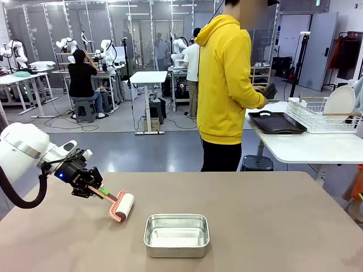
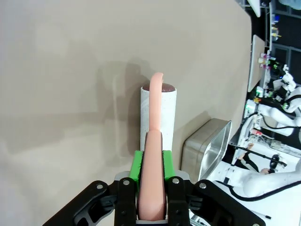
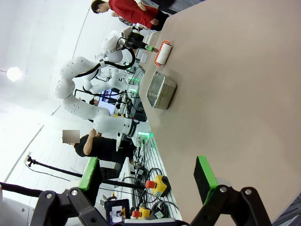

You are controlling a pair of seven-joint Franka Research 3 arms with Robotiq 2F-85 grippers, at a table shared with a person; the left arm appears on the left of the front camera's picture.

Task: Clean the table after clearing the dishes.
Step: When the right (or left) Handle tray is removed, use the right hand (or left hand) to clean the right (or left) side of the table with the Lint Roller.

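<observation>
My left gripper [image 1: 93,190] is shut on the pink handle of a lint roller [image 1: 122,206] at the left of the taupe table [image 1: 272,215]. The white roll lies low against the table top. In the left wrist view the green pads of that gripper [image 2: 151,165] clamp the handle, and the roll [image 2: 157,117] points away over bare table [image 2: 70,70]. My right gripper [image 3: 146,176] stands open with nothing between its fingers, over the table's edge. A dark tray [image 1: 278,122] and a white plate [image 1: 339,102] in a wire rack [image 1: 317,116] are on the white side table.
A shiny steel pan [image 1: 176,234] sits near the front middle of the table, just right of the roller; it also shows as the pan [image 2: 209,148] and the pan [image 3: 160,88]. A person in a yellow hoodie [image 1: 224,85] stands beyond the far edge, turned to the side table.
</observation>
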